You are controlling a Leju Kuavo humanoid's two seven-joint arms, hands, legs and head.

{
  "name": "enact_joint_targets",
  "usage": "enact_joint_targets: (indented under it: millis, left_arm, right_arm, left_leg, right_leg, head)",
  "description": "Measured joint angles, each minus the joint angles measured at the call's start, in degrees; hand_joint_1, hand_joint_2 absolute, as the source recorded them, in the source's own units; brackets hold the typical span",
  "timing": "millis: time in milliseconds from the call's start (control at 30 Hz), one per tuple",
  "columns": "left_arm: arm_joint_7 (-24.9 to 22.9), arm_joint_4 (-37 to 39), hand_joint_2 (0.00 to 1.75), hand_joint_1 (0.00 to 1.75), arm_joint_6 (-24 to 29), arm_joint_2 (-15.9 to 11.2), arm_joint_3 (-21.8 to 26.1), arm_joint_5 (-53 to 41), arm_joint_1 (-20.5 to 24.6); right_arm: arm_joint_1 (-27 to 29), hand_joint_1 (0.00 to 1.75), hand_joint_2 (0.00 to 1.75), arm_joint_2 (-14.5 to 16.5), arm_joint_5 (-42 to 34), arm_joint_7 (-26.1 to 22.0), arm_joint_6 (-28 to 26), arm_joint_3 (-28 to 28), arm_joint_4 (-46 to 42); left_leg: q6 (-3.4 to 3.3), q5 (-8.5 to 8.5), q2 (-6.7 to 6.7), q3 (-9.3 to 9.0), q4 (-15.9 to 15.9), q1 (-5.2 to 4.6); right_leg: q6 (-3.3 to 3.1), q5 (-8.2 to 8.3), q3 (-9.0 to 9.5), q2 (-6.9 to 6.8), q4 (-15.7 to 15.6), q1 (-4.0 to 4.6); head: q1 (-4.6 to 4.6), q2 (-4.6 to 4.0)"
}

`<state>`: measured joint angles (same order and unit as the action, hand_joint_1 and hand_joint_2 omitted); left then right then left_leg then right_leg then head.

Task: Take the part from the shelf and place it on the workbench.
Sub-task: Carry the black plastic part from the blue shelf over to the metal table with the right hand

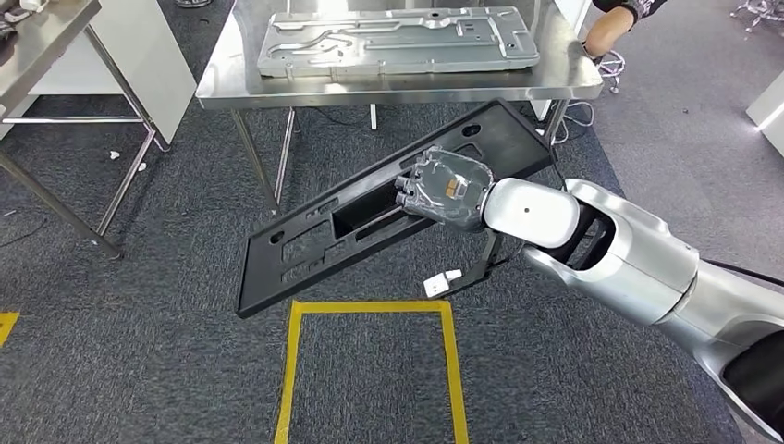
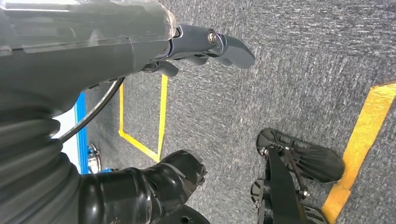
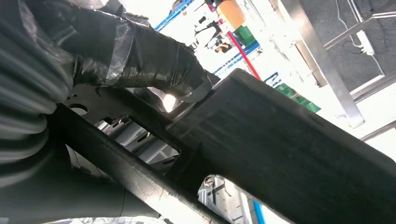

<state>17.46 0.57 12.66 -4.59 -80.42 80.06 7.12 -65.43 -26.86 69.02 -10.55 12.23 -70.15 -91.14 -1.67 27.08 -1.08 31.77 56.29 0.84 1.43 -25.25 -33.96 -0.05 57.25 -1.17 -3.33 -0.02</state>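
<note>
Right robot hand (image 1: 444, 188) atop gripped black part (image 1: 305, 245)

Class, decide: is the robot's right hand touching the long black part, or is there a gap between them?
Touching. In the head view the right hand grips the black part through its central opening; the right wrist view shows the thumb pressed on its edge.

- The part (image 1: 370, 217) is matte black.
- The right hand (image 1: 442, 188) is dark grey under clear film; its arm is silver.
- The surface (image 1: 231, 79) is bare steel, carrying a pale grey metal panel (image 1: 398, 39).
- The carpet (image 1: 139, 351) is speckled dark grey, marked with yellow tape (image 1: 370, 307).
</note>
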Motion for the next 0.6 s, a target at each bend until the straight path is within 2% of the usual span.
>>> enact_joint_targets:
  millis: [67, 100, 167, 200, 233, 267, 300, 333, 367, 400, 433, 467, 533, 567, 600]
  left_arm:
    - [0.03, 0.0, 1.75, 0.0, 0.09, 0.07, -0.01, 0.0, -0.06]
    - [0.02, 0.0, 1.75, 0.0, 0.12, 0.12, -0.02, 0.0, -0.11]
    - [-0.04, 0.0, 1.75, 0.0, 0.13, 0.16, -0.03, 0.0, -0.12]
    - [-0.08, 0.0, 1.75, 0.0, 0.13, 0.2, -0.04, 0.0, -0.14]
    - [-0.15, 0.0, 1.75, 0.0, 0.13, 0.25, -0.04, 0.0, -0.21]
    - [-0.22, 0.0, 1.75, 0.0, 0.13, 0.31, -0.04, 0.0, -0.3]
    - [-0.33, 0.0, 1.75, 0.0, 0.13, 0.37, -0.03, 0.0, -0.41]
    - [-0.46, 0.02, 1.75, 0.0, 0.16, 0.32, -0.02, 0.0, -0.53]
    - [-0.56, 0.05, 1.75, 0.0, 0.23, 0.26, 0.01, 0.0, -0.58]
    - [-0.69, 0.09, 1.75, 0.0, 0.32, 0.2, 0.05, 0.0, -0.6]
    - [-0.82, 0.13, 1.75, 0.0, 0.4, 0.18, 0.1, 0.0, -0.58]
    - [-0.93, 0.14, 1.75, 0.0, 0.46, 0.28, 0.15, 0.0, -0.5]
    - [-1.1, 0.13, 1.75, 0.0, 0.54, 0.52, 0.31, 0.0, -0.27]
    - [-1.13, 0.13, 1.75, 0.0, 0.61, 0.58, 0.44, 0.0, -0.15]
    - [-1.14, 0.13, 1.75, 0.0, 0.69, 0.62, 0.6, 0.0, -0.08]
  right_arm:
    - [-0.15, 1.75, 1.75, -0.03, -0.03, 0.36, -0.06, -0.05, -0.02]
    - [-0.26, 1.75, 1.75, -0.05, -0.05, 0.52, -0.09, -0.07, -0.02]
    - [-0.5, 1.75, 1.75, -0.15, -0.1, 0.69, -0.08, -0.18, 0.04]
    - [-0.51, 1.75, 1.75, -0.26, -0.14, 0.71, -0.02, -0.24, 0.06]
    - [-0.56, 1.75, 1.75, -0.42, -0.18, 0.68, 0.07, -0.29, 0.1]
    - [-0.71, 1.75, 1.75, -0.64, -0.2, 0.67, 0.14, -0.31, 0.15]
    - [-0.98, 1.75, 1.75, -0.87, -0.2, 0.67, 0.19, -0.31, 0.2]
    - [-1.34, 1.75, 1.75, -1.13, -0.16, 0.72, 0.18, -0.3, 0.28]
    - [-1.74, 1.75, 1.75, -1.35, -0.04, 0.8, 0.1, -0.28, 0.36]
    - [-2.0, 1.75, 1.75, -1.52, 0.17, 0.95, -0.02, -0.19, 0.43]
    - [-2.13, 1.75, 1.75, -1.63, 0.48, 1.18, -0.19, 0.0, 0.5]
    - [-2.19, 1.75, 1.75, -1.71, 0.8, 1.43, -0.36, 0.33, 0.54]
    - [-2.11, 1.75, 1.75, -1.82, 1.5, 2.06, -0.7, 1.53, 0.41]
    - [-2.07, 1.75, 1.75, -1.89, 1.83, 2.4, -1.0, 2.35, 0.31]
    - [-1.94, 1.75, 1.75, -1.89, 2.11, 2.81, -1.4, 3.17, 0.17]
  left_leg:
    - [-0.75, -0.39, -0.15, -2.17, -2.57, 0.62]
    - [-0.87, -0.6, -0.27, -3.22, -3.43, 0.95]
    - [-0.63, -0.16, -0.5, -4.39, -3.81, 1.13]
    - [-0.33, 0.28, -0.55, -4.88, -3.75, 1.3]
    - [0.07, 0.89, -0.53, -5.52, -3.62, 1.6]
    - [0.55, 1.59, -0.5, -6.24, -3.41, 1.98]
    - [1.14, 2.46, -0.45, -6.98, -3.1, 2.37]
    - [1.82, 3.39, -0.42, -7.59, -2.81, 2.64]
    - [2.48, 4.27, -0.42, -8.01, -2.44, 2.74]
    - [3.06, 5.0, -0.43, -8.35, -2.28, 2.7]
    - [3.52, 5.48, -0.45, -8.69, -2.38, 2.61]
    - [3.9, 5.85, -0.52, -9.25, -2.57, 2.63]
    - [4.31, 6.63, -0.5, -10.19, -2.59, 2.86]
    - [4.3, 7.36, -0.41, -9.66, -0.91, 2.93]
    - [4.13, 8.45, -0.22, -7.9, 2.36, 2.87]
  right_leg:
    - [0.44, -0.6, -0.28, 0.07, 1.22, 0.25]
    - [0.61, -1.4, -1.54, 0.1, 3.68, 0.22]
    - [1.15, -3.58, -6.05, 0.1, 11.1, -0.1]
    - [1.49, -3.9, -8.14, 0.08, 13.9, -0.38]
    - [1.9, -2.97, -9.3, 0.05, 14.63, -0.75]
    - [2.34, -0.91, -9.22, -0.02, 12.99, -1.15]
    - [2.88, 1.93, -8.06, -0.29, 9.26, -1.58]
    - [3.43, 3.82, -6.62, -0.6, 5.65, -1.76]
    - [3.42, 4.65, -5.31, -0.79, 2.89, -1.77]
    - [2.95, 4.47, -4.54, -0.95, 1.55, -1.67]
    - [2.08, 3.31, -4.32, -0.88, 1.82, -1.4]
    - [0.94, 2.6, -4.2, -0.69, 2.08, -1.27]
    - [-0.53, 1.39, -3.59, -0.36, 2.54, -1.16]
    - [-1.01, 0.95, -3.04, -0.19, 2.46, -1.11]
    - [-1.43, 0.59, -2.33, -0.07, 2.23, -1.04]
  head:
    - [-0.09, -0.01]
    - [-0.16, -0.01]
    - [-0.24, -0.01]
    - [-0.26, 0.0]
    - [-0.25, 0.0]
    - [-0.24, 0.0]
    - [-0.26, 0.0]
    - [-0.27, 0.0]
    - [-0.35, 0.0]
    - [-0.34, 0.0]
    - [-0.26, 0.0]
    - [-0.19, 0.0]
    - [0.03, 0.0]
    - [0.07, 0.0]
    - [0.12, 0.0]
